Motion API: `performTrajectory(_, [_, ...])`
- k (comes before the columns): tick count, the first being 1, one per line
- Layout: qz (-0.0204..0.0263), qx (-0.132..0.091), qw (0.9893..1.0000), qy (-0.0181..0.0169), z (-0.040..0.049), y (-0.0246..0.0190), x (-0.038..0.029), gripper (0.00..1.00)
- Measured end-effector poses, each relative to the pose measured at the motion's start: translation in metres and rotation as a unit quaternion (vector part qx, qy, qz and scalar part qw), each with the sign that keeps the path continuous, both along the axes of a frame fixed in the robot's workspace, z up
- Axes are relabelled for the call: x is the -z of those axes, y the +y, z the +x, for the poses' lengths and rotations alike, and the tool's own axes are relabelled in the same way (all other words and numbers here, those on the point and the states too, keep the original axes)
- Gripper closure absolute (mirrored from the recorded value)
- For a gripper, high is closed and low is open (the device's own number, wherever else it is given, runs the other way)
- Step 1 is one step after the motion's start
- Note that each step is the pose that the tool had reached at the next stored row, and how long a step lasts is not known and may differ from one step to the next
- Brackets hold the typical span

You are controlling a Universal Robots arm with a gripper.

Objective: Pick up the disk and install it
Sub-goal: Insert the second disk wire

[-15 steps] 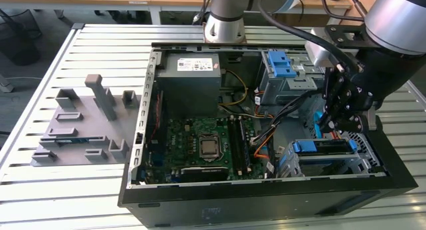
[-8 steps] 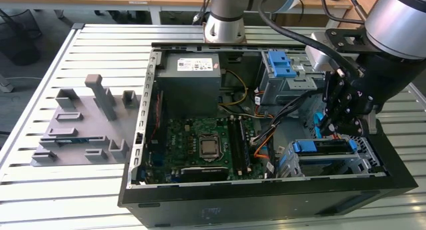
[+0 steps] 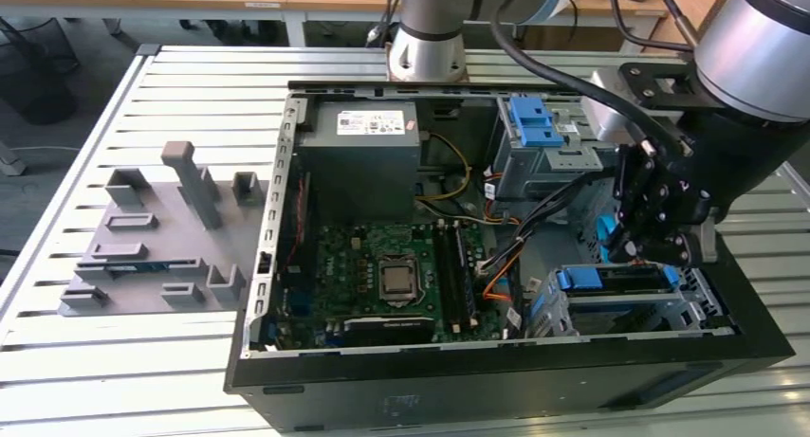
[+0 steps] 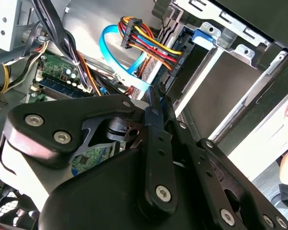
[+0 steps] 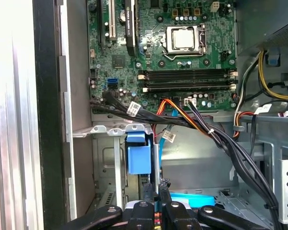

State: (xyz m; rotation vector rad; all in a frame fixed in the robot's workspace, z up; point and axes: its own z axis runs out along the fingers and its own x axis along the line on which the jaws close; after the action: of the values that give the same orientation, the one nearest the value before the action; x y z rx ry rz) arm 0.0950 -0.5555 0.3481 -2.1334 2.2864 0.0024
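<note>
My gripper hangs inside the open computer case, at the exterior view's right, just above the lower drive cage. In both wrist views its fingers are nearly closed, most likely on something thin between the tips of the gripper. A flat light-blue piece lies right beside the fingertips; I cannot tell whether it belongs to the disk. The disk's silver face is hidden.
Bundled black, orange and light-blue cables cross close to the gripper. A blue latch sits on the cage; a second latch tops the upper cage. The motherboard and grey power supply fill the case. A grey fixture stands outside.
</note>
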Motion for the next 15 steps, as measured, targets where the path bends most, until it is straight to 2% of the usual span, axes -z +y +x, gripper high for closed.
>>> performTrajectory(6, [0.0,0.0,1.0,0.0,0.0,-0.0027,0.0028,0.84])
performTrajectory(15, [0.0003,0.0,1.0,0.0,0.0024,-0.0034,0.0056,0.84])
